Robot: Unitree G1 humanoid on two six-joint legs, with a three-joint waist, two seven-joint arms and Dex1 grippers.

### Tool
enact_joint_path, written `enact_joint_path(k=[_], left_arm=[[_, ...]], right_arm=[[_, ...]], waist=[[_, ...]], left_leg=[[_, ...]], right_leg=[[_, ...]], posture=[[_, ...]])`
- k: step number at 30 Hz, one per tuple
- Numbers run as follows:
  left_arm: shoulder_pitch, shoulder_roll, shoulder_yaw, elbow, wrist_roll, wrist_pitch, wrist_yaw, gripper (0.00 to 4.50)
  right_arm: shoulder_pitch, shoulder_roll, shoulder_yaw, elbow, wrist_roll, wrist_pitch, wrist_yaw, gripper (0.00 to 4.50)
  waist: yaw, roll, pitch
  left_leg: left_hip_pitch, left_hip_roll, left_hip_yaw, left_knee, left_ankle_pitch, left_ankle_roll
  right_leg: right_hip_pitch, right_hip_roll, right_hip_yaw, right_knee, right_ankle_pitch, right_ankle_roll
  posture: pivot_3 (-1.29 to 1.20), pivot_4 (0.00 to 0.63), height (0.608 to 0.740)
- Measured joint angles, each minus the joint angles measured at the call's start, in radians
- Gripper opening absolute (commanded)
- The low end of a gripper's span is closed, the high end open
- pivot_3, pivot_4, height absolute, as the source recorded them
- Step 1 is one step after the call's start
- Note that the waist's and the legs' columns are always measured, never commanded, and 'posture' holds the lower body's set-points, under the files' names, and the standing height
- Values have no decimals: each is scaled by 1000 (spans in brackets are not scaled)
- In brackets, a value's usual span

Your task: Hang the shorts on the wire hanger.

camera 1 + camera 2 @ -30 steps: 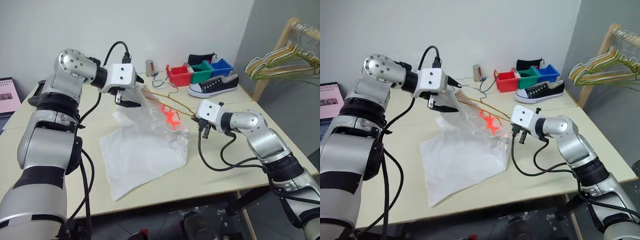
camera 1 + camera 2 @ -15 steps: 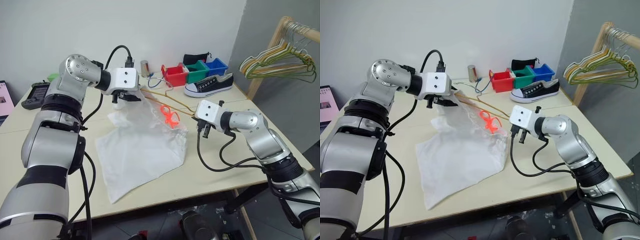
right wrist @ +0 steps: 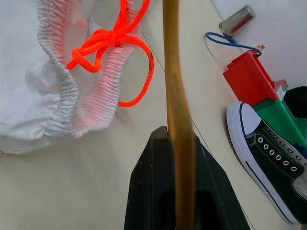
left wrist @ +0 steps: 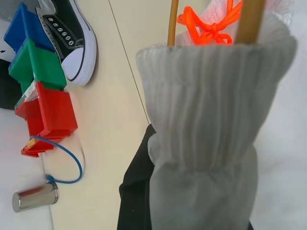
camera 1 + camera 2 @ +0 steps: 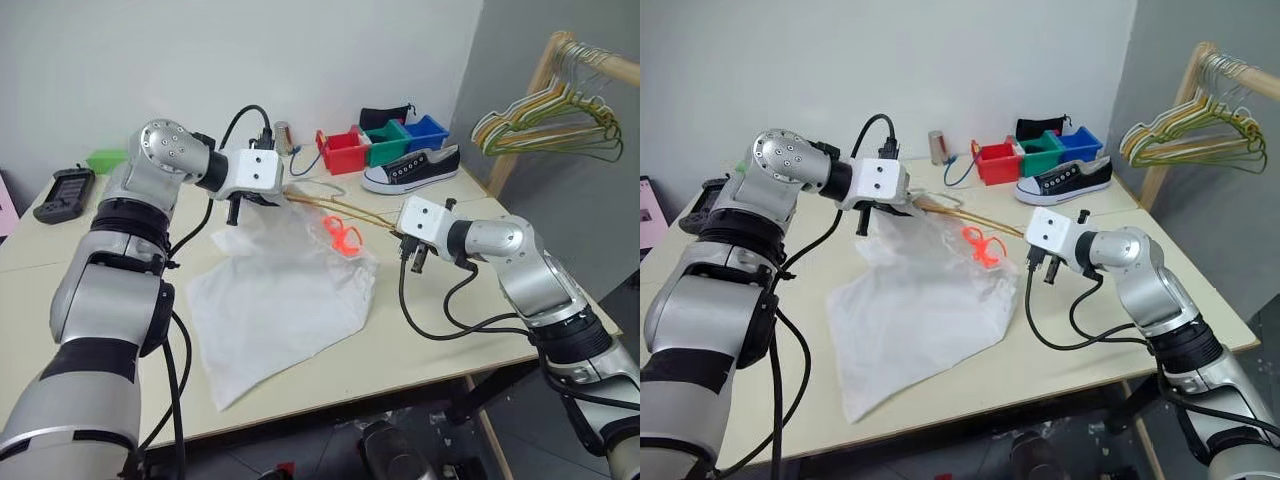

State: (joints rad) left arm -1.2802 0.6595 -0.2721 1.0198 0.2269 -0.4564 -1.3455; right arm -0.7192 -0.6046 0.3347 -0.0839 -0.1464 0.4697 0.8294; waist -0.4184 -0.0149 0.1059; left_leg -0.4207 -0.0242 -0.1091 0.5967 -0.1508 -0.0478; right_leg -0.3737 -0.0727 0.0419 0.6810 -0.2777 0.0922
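Note:
The white shorts [image 5: 280,290] lie spread on the table, their gathered waistband [image 4: 216,96] lifted at the far end. My left gripper [image 5: 262,200] is shut on that waistband; one black finger [image 4: 136,191] shows beside the bunched fabric. The orange-red drawstring [image 5: 340,232] hangs at the waistband opening. The yellow-tan wire hanger [image 5: 350,212] runs level above the table from the waistband to my right gripper [image 5: 395,237], which is shut on it. In the right wrist view the hanger wire [image 3: 175,96] passes between the black fingers [image 3: 148,191].
At the table's far side stand red, green and blue bins [image 5: 385,143], a black sneaker [image 5: 410,170], a metal can [image 5: 284,135] and a blue cable. A wooden rack with a bunch of hangers [image 5: 545,115] stands at the right. A black device [image 5: 65,190] lies far left.
My left gripper has gone from open to shut on the waistband. The right arm moved a little, holding the hanger. The whole picture shifted as the camera turned.

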Motion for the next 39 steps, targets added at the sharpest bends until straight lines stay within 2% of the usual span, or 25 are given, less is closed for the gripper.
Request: enact_joint_path(k=[6, 10, 20, 22, 23, 26, 31, 35, 39], left_arm=[[122, 25, 26, -167, -43, 100, -11, 35], [218, 45, 48, -318, -81, 201, -10, 0], [641, 74, 169, -927, -218, 652, 118, 0], [715, 74, 196, -1056, -241, 746, 176, 0], [729, 74, 201, -1074, -245, 764, 186, 0], [812, 82, 242, -1156, -260, 874, 249, 0], [888, 59, 282, -1329, -311, 1044, 353, 0], [951, 61, 327, -1418, -352, 1133, 399, 0], [970, 67, 340, -1457, -397, 1184, 421, 0]], right_arm=[[-1, -13, 2, 0, 0, 0, 36, 0], [-13, -16, 0, 0, 9, -2, 64, 887], [-55, -104, -16, -50, 89, 19, 212, 3101], [-95, -123, -38, -49, 129, 60, 243, 3632], [-101, -131, -49, -47, 131, 69, 246, 3712], [-129, -159, -125, -26, 169, 138, 251, 4490], [-101, -120, -189, 27, 249, 275, 225, 4490], [9, -86, -197, 97, 293, 361, 214, 4490], [40, 37, -176, 125, 367, 501, 186, 4490]], waist=[[0, 0, 0], [2, 0, 0], [9, 0, -1], [13, 0, -1], [13, 0, -1], [19, 0, -1], [40, -1, -2], [60, -2, -3], [62, -1, -3]], left_leg=[[1, 0, 0, 0, 0, 0], [1, 0, 0, 0, 0, 0], [2, 0, -1, 1, 0, 0], [3, 0, -1, 1, 0, 0], [3, 0, -1, 1, 0, 0], [4, 1, -1, 1, 0, 0], [4, 0, -1, 1, 0, 0], [4, 0, 0, 1, 0, 0], [5, 1, -2, 1, 0, 0]], right_leg=[[1, 0, 0, 0, 0, 0], [1, 0, 0, 0, 0, 0], [3, 0, 0, 1, 0, 0], [4, 0, 0, 0, 0, 0], [4, 0, 0, 0, 0, 0], [5, 0, 0, 0, 0, -1], [5, 1, 0, 0, -1, -1], [5, 1, 0, 0, -2, -3], [5, 2, 0, 0, -2, -4]], posture=[[-337, 13, 740], [-329, 17, 740], [-283, 23, 740], [-279, 23, 740], [-276, 24, 740], [-262, 26, 740], [-240, 30, 740], [-234, 32, 740], [-207, 37, 740]])
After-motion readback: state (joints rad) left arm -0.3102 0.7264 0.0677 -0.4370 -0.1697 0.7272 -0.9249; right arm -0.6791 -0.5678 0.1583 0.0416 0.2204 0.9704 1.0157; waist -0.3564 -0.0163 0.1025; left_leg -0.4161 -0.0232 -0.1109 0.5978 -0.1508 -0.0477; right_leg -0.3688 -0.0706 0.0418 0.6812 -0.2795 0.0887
